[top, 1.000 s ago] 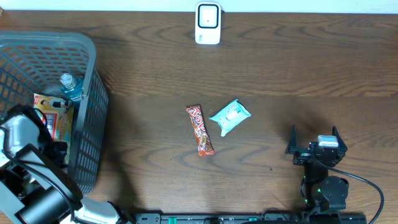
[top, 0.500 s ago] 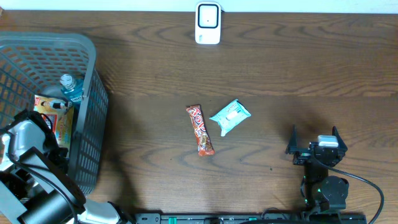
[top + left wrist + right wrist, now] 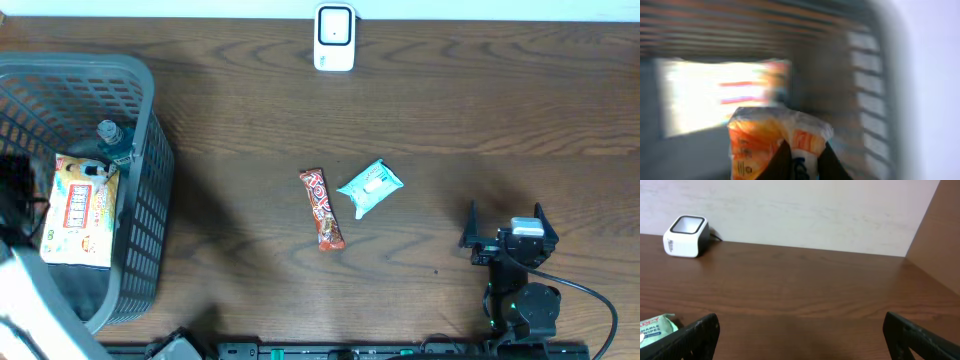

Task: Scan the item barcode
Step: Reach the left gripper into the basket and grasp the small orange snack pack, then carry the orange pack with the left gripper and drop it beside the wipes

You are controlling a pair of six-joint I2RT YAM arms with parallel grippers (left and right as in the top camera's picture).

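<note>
The snack packet is inside the grey basket at the left end of the table. From above I can see its whole printed face. A second ago the left arm lay across that corner of the basket and hid the lower part of the packet. Now the arm has drawn off to the left edge, and its dark gripper shows there above a white piece of it at the bottom corner. The packet also looks bigger but sits where it did.

In the left wrist view, which is badly blurred, the left gripper is pinching a second, crinkled orange-and-white packet between its dark fingers. The basket's slatted wall is behind it. A second ago those jaws were apart; they have since pressed together on the wrapper.

The bottle stands just past the packet's far corner, against the basket's right wall, in much the same place as before.

Out on the open wood, the chocolate bar and the teal wipes pack lie side by side near the middle and have not moved. The white scanner is at the far edge, well away from the basket, and it has not moved either.

The right gripper rests at the near right of the table with its jaws spread wide and nothing between them, the same as a second ago.
</note>
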